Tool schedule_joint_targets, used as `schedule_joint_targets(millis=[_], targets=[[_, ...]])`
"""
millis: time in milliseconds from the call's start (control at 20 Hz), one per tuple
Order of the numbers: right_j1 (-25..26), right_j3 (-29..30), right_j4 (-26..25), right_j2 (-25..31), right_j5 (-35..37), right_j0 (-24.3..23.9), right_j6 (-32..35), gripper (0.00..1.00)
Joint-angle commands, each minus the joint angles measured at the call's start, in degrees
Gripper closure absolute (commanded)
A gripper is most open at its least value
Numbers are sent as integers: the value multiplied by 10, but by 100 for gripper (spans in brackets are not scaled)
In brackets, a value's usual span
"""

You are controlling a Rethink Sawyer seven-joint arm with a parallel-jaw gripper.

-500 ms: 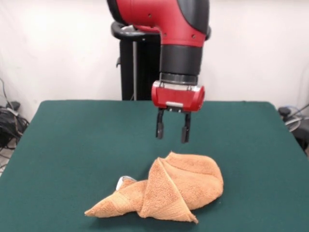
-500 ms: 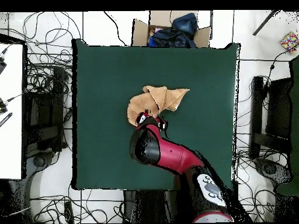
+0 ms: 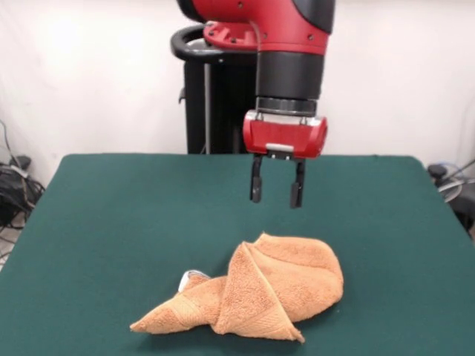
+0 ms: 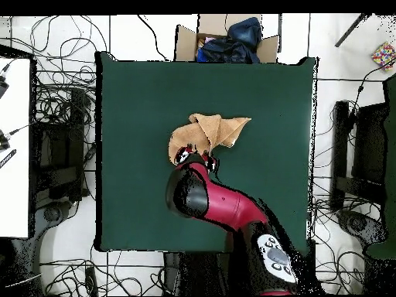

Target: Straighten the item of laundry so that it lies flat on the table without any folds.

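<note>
Plainly little is done: the towel [image 3: 252,293] lies crumpled and folded over itself on the desk [image 3: 111,222], while the hand [image 3: 277,191] hangs above it, released and empty.

Dark green table [image 3: 111,215], crumpled orange-tan towel [image 3: 274,289] in folds on its near-middle part.

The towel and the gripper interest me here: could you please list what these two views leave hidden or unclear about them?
- Towel, front view: its own folds hide parts of the stripe bands and the underside; only a sliver of white tag peeks out.
- Towel, overhead view: the arm covers its near edge.
- Gripper, overhead view: mostly buried under the arm; the open fingers show only in the front view.
- Table, front view: its near edge is cut off.
</note>
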Motion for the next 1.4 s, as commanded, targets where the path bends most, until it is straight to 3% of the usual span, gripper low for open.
schedule_joint_targets(millis=[50,1400], targets=[[59,10,11,33,-48,-15,149,0],[184,-33,19,4,-229,19,136,0]])
